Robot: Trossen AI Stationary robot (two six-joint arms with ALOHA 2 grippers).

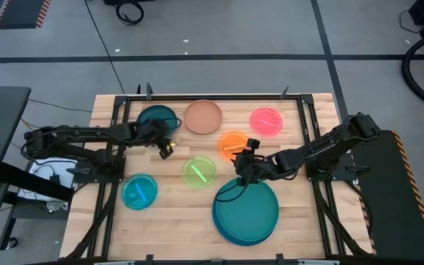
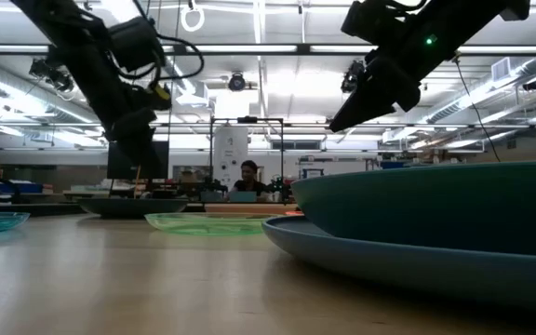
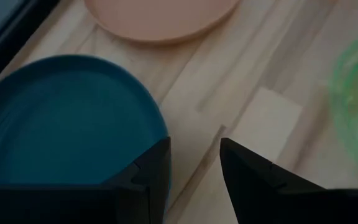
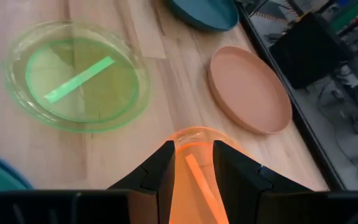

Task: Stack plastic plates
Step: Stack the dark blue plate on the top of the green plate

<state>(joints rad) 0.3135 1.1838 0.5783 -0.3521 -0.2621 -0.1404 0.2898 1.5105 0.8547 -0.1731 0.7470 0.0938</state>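
The dark teal medium plate (image 1: pixel 155 118) (image 3: pixel 61 118) lies flat at the table's far left. My left gripper (image 1: pixel 168 141) (image 3: pixel 194 165) is open at its near-right rim, one finger over the plate and one over bare wood; it hangs clear above, not touching. My right gripper (image 1: pixel 241 158) (image 4: pixel 192 163) is open and hangs well above the table (image 2: pixel 344 119), over the near edge of the orange plate (image 1: pixel 232 142) (image 4: pixel 194 143). The large teal plate (image 1: pixel 247 208) (image 2: pixel 435 200) rests on the blue plate (image 2: pixel 380 253) at the near right.
The tan plate (image 1: pixel 202 116) (image 4: pixel 248 90) and the pink plate (image 1: pixel 266 121) lie along the far edge. The lime-green plate (image 1: pixel 199 171) (image 4: pixel 76 74) is in the middle, and the cyan plate (image 1: pixel 139 191) is near left. Bare wood shows along the near edge.
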